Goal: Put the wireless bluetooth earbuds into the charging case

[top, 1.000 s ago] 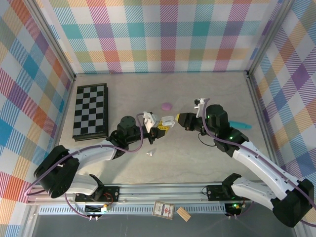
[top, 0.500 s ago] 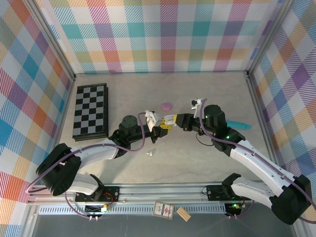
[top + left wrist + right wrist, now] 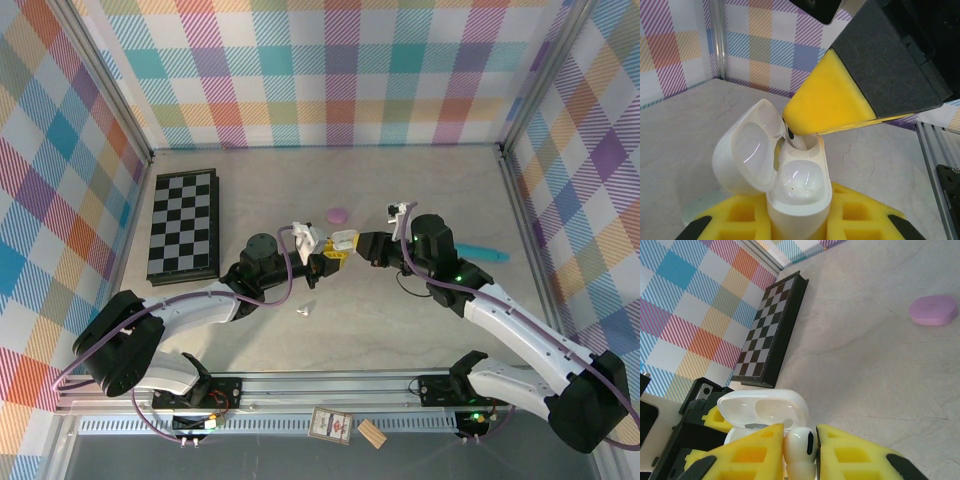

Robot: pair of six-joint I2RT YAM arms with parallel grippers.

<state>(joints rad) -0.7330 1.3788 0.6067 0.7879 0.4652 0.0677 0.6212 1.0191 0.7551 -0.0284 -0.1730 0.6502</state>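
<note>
Centrally, right end effector [image 3: 800, 454] pinching earbud [image 3: 801, 439] at case [image 3: 800, 186] rim, tabletop [image 3: 430, 180] open around

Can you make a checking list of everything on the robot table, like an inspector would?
Surface: table, pale and marbled.
Job's things: open charging case; held earbud with its stem at the case's socket; loose earbud lying on the table.
Clutter: pink case, teal wand, chessboard.
Grippers: left gripper shut on charging case; right gripper shut on held earbud.
Cables: purple cables along both arms.
Surroundings: plaid walls, metal rail.
</note>
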